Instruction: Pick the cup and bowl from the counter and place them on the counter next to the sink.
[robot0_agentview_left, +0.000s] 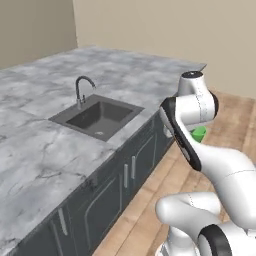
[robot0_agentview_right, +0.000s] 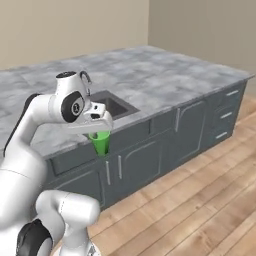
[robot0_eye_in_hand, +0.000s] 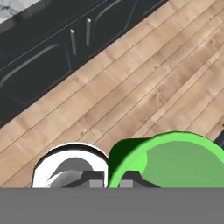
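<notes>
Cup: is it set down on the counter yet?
No. In the right base view the cup hangs from the shut gripper in front of the cabinet doors, below the counter edge, over the floor.

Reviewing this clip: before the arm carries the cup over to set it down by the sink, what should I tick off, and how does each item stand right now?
1. Cup held by the gripper: ok, jaws shut on its rim.
2. Cup lifted off any surface: ok, it hangs in front of the cabinets, wood floor below it.
3. Cup upright: ok, it hangs mouth up, roughly level.
4. Free counter beside the sink: ok, bare marble on both sides.
5. Faucet out of the way: ok, at the basin's back edge.
6. Bowl's whereabouts: cannot tell.
</notes>
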